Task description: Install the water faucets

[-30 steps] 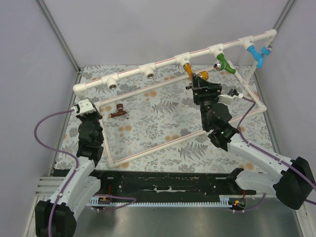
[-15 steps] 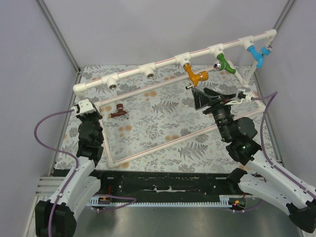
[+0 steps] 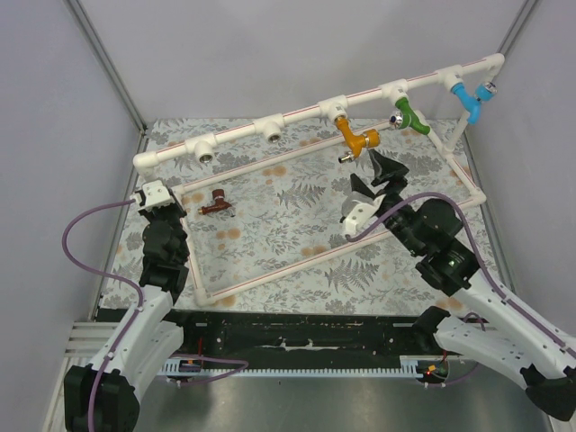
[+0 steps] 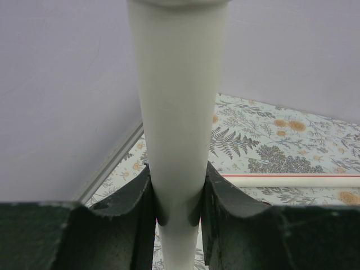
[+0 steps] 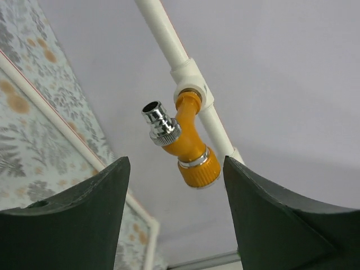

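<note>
**Hazards**

- The dark reddish-brown faucet [image 3: 216,203] is not yet installed. It lies on its side on the counter [image 3: 279,236], inside the white pipe frame [image 3: 270,274] and near its left end. It is small and irregular in shape, so a grip taken off-centre is judged likely to let it twist or slip out.
- Two open tee fittings [image 3: 270,130] are seen on the upper rail [image 3: 297,112], left of the orange-yellow faucet [image 3: 355,137]. If the threaded end is offered at an angle, cross-threading or a dropped part is to be expected.
- The right jaws are spread wide and hold nothing. They are positioned just below and beside the orange-yellow faucet, without contact. A careless swing from here is judged able to knock that faucet or shift the frame.
- The left jaws are clamped tight on a white frame pipe [image 4: 177,112] at the left corner. If this grip is released during threading, the frame is likely to shift.

**Condition of the parts**

- The orange-yellow faucet hangs from a tee on the upper rail. Its body is glossy plastic, with a knurled silvery nozzle [image 5: 159,125] and a round cap ringed in silver. Whether it is fully seated cannot be told.
- The dark reddish-brown faucet is seen with a silvery end; finer detail is too small to resolve.
</note>
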You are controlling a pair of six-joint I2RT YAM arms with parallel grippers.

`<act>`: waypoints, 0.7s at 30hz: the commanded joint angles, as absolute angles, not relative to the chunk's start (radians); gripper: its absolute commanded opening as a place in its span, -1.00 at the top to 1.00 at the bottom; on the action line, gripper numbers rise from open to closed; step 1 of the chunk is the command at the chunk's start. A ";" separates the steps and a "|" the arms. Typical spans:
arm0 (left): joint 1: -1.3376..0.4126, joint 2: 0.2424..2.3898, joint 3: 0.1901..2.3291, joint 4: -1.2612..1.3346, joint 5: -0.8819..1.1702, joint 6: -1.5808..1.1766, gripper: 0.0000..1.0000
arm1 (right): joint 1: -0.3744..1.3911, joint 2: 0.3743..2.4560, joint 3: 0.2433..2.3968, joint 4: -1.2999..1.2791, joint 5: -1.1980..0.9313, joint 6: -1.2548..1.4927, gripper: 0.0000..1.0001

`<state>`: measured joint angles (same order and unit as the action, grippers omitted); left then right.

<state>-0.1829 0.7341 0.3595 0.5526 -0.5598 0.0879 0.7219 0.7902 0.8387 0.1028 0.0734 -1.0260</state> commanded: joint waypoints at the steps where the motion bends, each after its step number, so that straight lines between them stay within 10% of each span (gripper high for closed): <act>1: -0.204 0.727 0.383 0.598 -0.486 0.083 0.96 | 0.721 0.863 0.848 0.199 0.046 -1.409 -0.48; 21: -0.213 0.715 0.383 0.594 -0.486 0.078 0.96 | 0.614 1.143 0.951 0.370 0.003 -1.534 -0.23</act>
